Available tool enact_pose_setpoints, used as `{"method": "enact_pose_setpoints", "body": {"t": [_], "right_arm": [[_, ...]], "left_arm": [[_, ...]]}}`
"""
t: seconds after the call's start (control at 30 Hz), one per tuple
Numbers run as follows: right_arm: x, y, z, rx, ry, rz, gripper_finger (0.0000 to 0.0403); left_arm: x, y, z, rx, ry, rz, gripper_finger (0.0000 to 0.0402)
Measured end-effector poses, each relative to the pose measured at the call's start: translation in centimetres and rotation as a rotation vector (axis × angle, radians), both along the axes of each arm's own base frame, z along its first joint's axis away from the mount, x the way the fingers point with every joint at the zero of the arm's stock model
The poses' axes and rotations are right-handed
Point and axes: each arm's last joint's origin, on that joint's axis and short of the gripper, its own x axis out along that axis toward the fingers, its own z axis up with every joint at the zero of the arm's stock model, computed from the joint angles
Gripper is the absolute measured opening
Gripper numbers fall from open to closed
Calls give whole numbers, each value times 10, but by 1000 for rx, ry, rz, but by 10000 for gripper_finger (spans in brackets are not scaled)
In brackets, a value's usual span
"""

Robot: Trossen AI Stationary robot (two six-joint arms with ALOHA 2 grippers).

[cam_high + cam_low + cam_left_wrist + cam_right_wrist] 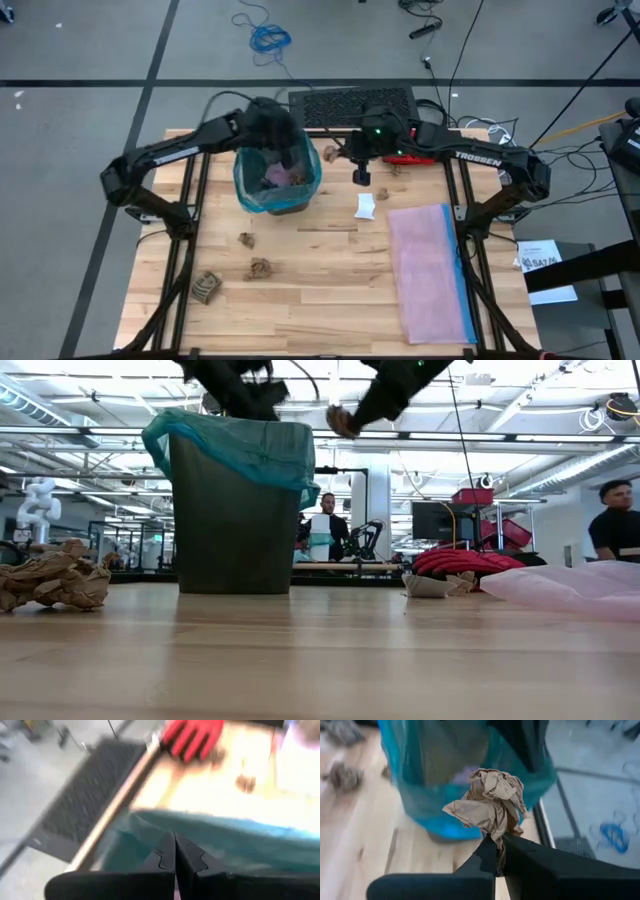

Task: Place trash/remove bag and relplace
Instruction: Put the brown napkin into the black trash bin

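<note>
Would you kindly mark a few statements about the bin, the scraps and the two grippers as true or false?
1. The right gripper is shut on a brown paper wad. True.
2. The bin has no liner. False: a teal bag lines it and folds over the rim.
3. The left gripper is shut above the bin. True.
4. Every scrap is already in the bin. False: brown scraps and a white piece lie on the table.
5. The pink bag hangs over the bin. False: it lies flat on the table.
</note>
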Motion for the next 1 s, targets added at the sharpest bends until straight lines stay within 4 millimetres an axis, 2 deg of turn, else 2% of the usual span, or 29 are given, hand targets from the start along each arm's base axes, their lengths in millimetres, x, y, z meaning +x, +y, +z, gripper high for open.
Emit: {"method": "enact_pose_setpoints", "body": {"t": [0.17,0.33,0.5,0.63,0.73,0.87,1.0], "right_arm": [[14,12,11,-54,-147,66,0],[37,22,5,-35,-235,149,14],[62,23,-7,-35,-220,160,80],[81,21,-15,-10,-181,148,152],[90,18,-13,0,-151,139,201],[84,18,3,-38,-27,143,240],[44,15,21,-93,283,72,234]], "left_arm": [[-30,-15,36,77,-100,30,0],[-58,-31,62,130,-198,70,0],[-68,-36,69,136,-218,76,0],[-68,-37,65,102,-196,88,0],[-66,-35,57,91,-166,98,0],[-66,-34,49,91,-121,131,0],[-70,-34,46,96,-73,169,0]]}}
